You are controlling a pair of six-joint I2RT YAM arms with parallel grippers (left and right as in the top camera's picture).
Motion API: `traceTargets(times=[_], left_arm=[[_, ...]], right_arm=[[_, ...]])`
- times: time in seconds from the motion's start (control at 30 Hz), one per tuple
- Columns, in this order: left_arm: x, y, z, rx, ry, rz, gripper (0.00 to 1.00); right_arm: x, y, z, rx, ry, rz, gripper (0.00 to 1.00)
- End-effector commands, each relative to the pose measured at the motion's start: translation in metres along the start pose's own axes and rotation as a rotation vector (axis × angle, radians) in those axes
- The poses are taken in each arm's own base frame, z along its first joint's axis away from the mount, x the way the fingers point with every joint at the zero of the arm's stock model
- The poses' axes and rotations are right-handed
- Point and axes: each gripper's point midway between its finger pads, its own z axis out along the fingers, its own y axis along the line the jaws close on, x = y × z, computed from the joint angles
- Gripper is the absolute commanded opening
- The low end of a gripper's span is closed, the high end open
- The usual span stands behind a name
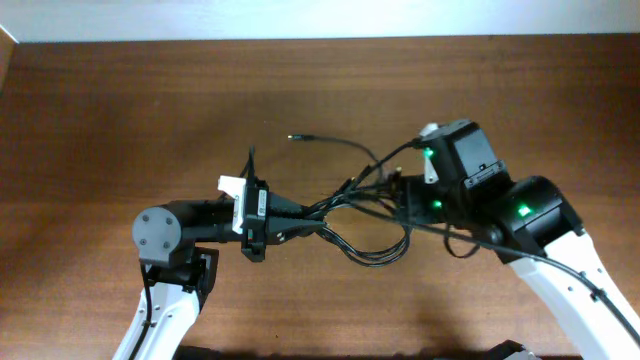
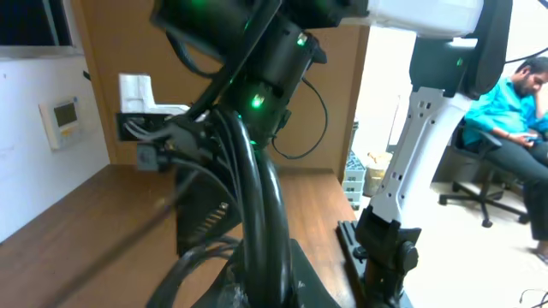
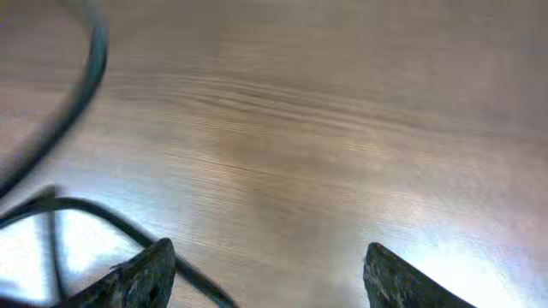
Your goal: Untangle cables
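The cables (image 1: pixel 370 205) are a tangle of thin black cords in the middle of the table, between my two grippers, with loops sagging toward the front (image 1: pixel 375 250) and one plug-tipped end (image 1: pixel 296 137) reaching back left. My left gripper (image 1: pixel 290 222) is shut on the bundle's left end; in the left wrist view thick strands of the cables (image 2: pixel 257 214) rise from between its fingers (image 2: pixel 270 287). My right gripper (image 1: pixel 400 190) is over the bundle's right side. In the right wrist view its fingers (image 3: pixel 265 274) are wide apart with nothing between them, and a cable (image 3: pixel 103 222) passes by the left finger.
The wooden table (image 1: pixel 150 110) spreads all round the tangle. A thicker cord wired to the right arm (image 1: pixel 470 240) loops beside its wrist. A person sits in a chair (image 2: pixel 514 111) beyond the table in the left wrist view.
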Motion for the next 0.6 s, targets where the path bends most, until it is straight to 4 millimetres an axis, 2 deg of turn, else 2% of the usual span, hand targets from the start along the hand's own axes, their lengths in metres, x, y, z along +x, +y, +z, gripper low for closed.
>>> traceTargets(times=[0.0,0.1,0.2,0.3,0.37,0.43,0.53,0.57], left_arm=[[-0.011,0.001,0.001,-0.017,-0.019,-0.114,0.0],[-0.005,0.003,0.001,-0.015,-0.005,-0.186,0.0],[0.01,0.013,0.0,-0.051,0.009,-0.342,0.0],[0.017,0.034,-0.002,-0.167,-0.023,-0.478,0.0],[0.014,0.052,-0.006,-0.267,-0.085,-0.623,0.0],[0.012,0.065,-0.01,-0.33,-0.153,-0.792,0.0],[0.01,0.076,-0.015,-0.367,-0.253,-1.079,0.0],[0.01,0.076,-0.014,-0.348,-0.283,-1.239,0.0]], right_arm=[[0.006,-0.029,-0.005,0.072,0.036,0.08,0.66],[0.005,-0.031,-0.022,0.048,-0.01,0.096,0.66],[0.008,-0.027,-0.066,-0.02,-0.147,0.09,0.67],[0.021,-0.019,-0.11,-0.128,-0.264,0.078,0.86],[0.032,-0.01,-0.132,-0.217,-0.314,0.062,0.92],[0.037,-0.005,-0.14,-0.248,-0.334,0.009,0.98],[0.057,0.029,-0.143,-0.421,-0.278,-0.301,0.98],[0.065,0.031,-0.14,-0.428,-0.254,-0.397,0.99]])
